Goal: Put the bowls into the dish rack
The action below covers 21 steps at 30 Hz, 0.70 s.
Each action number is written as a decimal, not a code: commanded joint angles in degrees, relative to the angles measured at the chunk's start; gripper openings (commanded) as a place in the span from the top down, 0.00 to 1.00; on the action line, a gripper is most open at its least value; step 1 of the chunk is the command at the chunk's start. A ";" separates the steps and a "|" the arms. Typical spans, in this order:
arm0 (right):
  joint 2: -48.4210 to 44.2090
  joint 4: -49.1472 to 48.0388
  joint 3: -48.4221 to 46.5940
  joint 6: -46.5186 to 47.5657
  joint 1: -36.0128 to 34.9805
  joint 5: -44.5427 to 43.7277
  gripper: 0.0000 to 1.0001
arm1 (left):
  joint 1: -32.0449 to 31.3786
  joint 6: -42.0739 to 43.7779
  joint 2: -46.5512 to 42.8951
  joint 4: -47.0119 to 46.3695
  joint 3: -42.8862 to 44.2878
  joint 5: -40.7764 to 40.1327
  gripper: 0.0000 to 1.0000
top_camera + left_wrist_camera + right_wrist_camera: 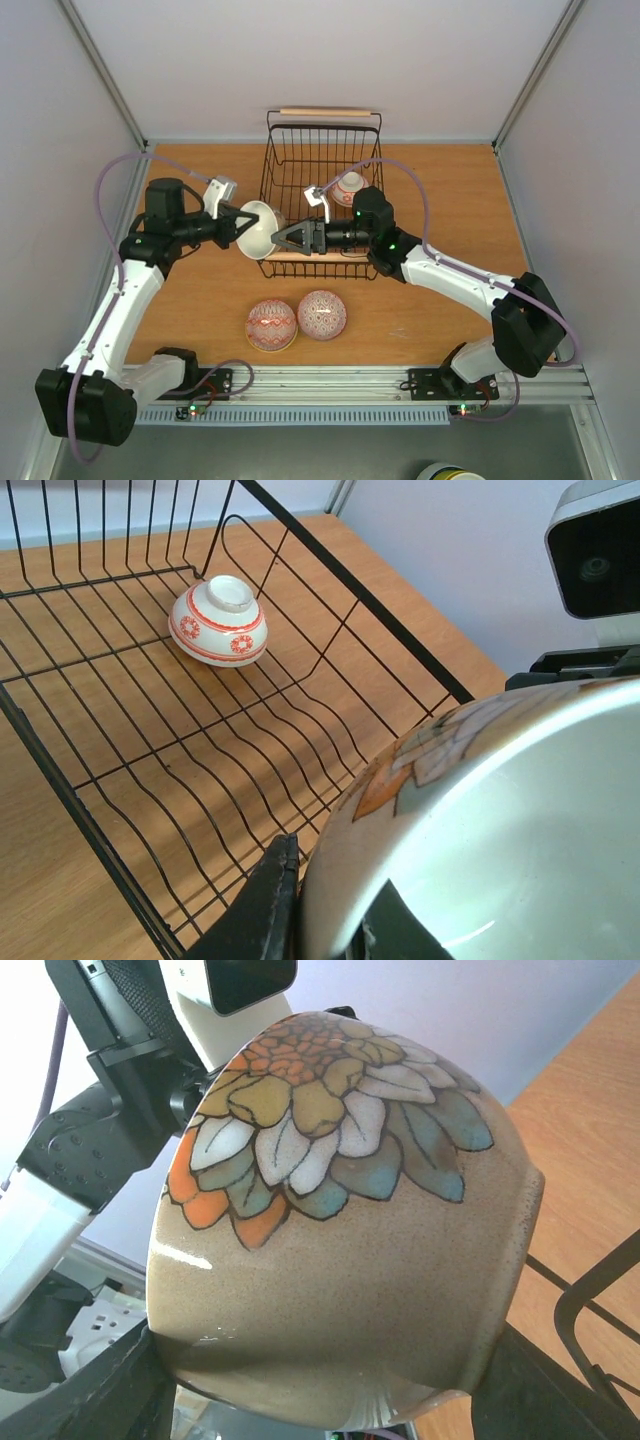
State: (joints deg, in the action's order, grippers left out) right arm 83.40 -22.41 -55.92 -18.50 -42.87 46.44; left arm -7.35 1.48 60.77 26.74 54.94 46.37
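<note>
A beige bowl [258,228] with a painted flower and a pale inside hangs tilted just over the dish rack's [300,150] near left corner. My left gripper [240,228] is shut on its rim [335,880], one finger outside and one inside. From the right, my right gripper [283,238] meets it. Its fingers press both sides of the bowl's [340,1240] lower body [330,1392]. A white bowl with red bands [349,187] lies upside down inside the rack [220,620]. Two patterned bowls, one red [271,325] and one pink [322,314], sit upright on the table in front.
The rack's wire floor [150,740] spreads below the held bowl, and a wooden rod handle [325,111] tops its far side. Walls close in the wooden table [450,200] on three sides. More dishes [450,472] show below the near rail.
</note>
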 commanded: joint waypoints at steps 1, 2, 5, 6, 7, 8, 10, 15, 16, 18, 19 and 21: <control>-1.13 -2.48 -1.60 -1.47 0.28 3.74 0.99 | -1.26 -0.19 -1.50 -7.24 1.39 7.51 0.99; -1.72 -0.46 -2.22 -0.23 0.57 2.93 0.99 | -1.26 -0.32 -1.57 -6.82 1.59 6.30 0.98; -3.90 11.47 -5.66 5.86 1.88 -1.97 0.99 | -1.26 -0.33 -2.30 -6.11 1.84 3.14 0.50; -4.31 15.89 -7.19 8.47 2.36 -4.19 0.99 | -1.26 -0.27 -2.73 -6.07 1.72 2.23 0.32; -4.48 20.04 -9.08 10.83 2.74 -6.80 0.99 | -1.26 -0.18 -3.04 -5.96 1.67 1.43 0.20; -4.31 24.41 -11.00 13.26 3.18 -9.12 0.99 | -1.26 -0.16 -3.25 -5.65 1.85 0.95 0.09; -3.02 32.74 -15.83 18.64 4.06 -14.33 0.99 | -1.26 -0.09 -3.37 -4.96 2.29 0.37 0.01; 3.67 46.36 -27.93 27.31 5.12 -30.12 0.99 | -1.26 0.02 -3.42 -4.69 2.46 -1.36 0.01; 5.95 48.85 -31.81 28.83 5.11 -32.50 0.99 | -1.26 0.02 -3.39 -4.69 2.46 -1.85 0.00; 10.73 52.39 -37.58 31.36 5.13 -35.92 0.99 | -1.26 0.02 -3.29 -4.68 2.38 -2.76 0.01; 12.98 53.57 -40.11 32.77 5.10 -36.91 0.99 | -1.26 -0.03 -3.27 -4.73 2.37 -3.09 0.01; 17.76 56.15 -45.54 35.12 5.04 -38.81 0.99 | -1.26 0.01 -3.18 -4.74 2.25 -3.28 0.01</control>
State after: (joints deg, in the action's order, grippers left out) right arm 93.89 25.67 -92.64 7.57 -37.78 16.71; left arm -8.49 1.48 58.08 24.60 55.61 44.47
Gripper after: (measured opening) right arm 0.693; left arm 0.994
